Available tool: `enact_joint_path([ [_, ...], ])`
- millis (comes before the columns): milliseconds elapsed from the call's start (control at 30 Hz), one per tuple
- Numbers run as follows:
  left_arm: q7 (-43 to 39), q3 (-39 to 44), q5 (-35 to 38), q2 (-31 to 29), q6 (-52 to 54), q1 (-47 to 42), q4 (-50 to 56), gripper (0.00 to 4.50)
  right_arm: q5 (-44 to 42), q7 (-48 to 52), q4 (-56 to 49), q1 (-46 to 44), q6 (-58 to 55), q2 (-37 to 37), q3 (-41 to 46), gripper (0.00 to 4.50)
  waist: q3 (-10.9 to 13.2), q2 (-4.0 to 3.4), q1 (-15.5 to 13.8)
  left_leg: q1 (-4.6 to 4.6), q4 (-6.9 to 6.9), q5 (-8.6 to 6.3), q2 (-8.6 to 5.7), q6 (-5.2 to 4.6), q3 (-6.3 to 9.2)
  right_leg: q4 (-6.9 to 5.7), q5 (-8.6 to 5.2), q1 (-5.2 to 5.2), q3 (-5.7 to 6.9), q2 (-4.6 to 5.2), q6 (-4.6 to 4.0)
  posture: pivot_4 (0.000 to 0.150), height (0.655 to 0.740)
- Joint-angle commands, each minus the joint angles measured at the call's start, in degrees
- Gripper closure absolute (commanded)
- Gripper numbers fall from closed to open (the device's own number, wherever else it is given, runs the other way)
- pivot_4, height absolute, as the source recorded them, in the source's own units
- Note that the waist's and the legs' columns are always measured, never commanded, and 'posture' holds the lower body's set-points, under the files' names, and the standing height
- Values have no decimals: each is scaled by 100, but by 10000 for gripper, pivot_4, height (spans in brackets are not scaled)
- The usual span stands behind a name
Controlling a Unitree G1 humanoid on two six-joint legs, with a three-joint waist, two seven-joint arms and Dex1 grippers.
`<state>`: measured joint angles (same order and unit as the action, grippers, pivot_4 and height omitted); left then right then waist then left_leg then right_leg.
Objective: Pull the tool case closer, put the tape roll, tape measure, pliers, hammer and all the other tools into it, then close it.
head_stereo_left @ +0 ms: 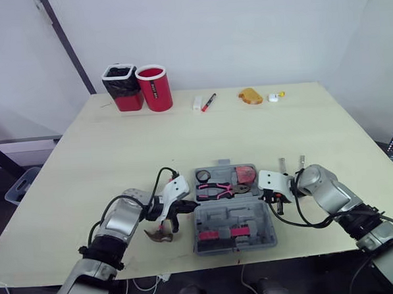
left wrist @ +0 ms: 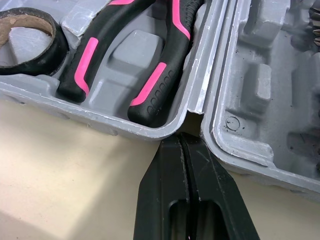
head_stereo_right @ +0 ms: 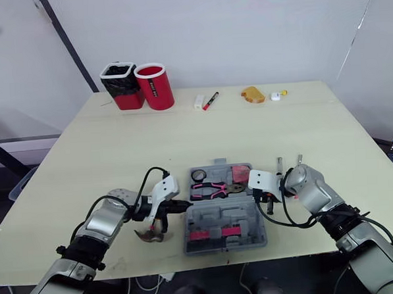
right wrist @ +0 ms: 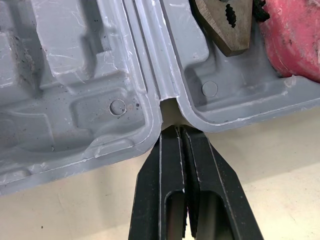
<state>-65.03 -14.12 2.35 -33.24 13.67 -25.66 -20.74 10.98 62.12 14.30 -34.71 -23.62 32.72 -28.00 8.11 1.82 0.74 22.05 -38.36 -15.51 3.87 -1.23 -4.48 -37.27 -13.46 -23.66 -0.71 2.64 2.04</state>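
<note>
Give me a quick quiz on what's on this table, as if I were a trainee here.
1. True or false: the tool case is closed.
2. What lies in the case next to the pliers? A) tape roll B) spoon C) sponge
3. Fill in: the left hand has its two fingers ____ (open/shut).

Key:
1. False, it lies open on the table.
2. A
3. shut
</note>
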Motion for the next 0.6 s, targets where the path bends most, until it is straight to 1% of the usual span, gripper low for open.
enact_joint_path([
  [33, 29, -8, -11, 92, -162, -136, -9, 44901, 50, -64, 10, -31, 6, -55, 41, 44063, 0, 0, 0, 0, 0, 0, 0, 0, 0, 0, 0, 0, 0, 0, 0, 1500, 7400],
  [600, 31, 6, -71, 155, -315, -199, -212, 44901, 64, -59, -18, 5, -16, -4, 46, 44063, 0, 0, -11, 0, -1, 0, -1, 0, 0, -2, 0, 0, 0, 0, 0, 1500, 7400],
])
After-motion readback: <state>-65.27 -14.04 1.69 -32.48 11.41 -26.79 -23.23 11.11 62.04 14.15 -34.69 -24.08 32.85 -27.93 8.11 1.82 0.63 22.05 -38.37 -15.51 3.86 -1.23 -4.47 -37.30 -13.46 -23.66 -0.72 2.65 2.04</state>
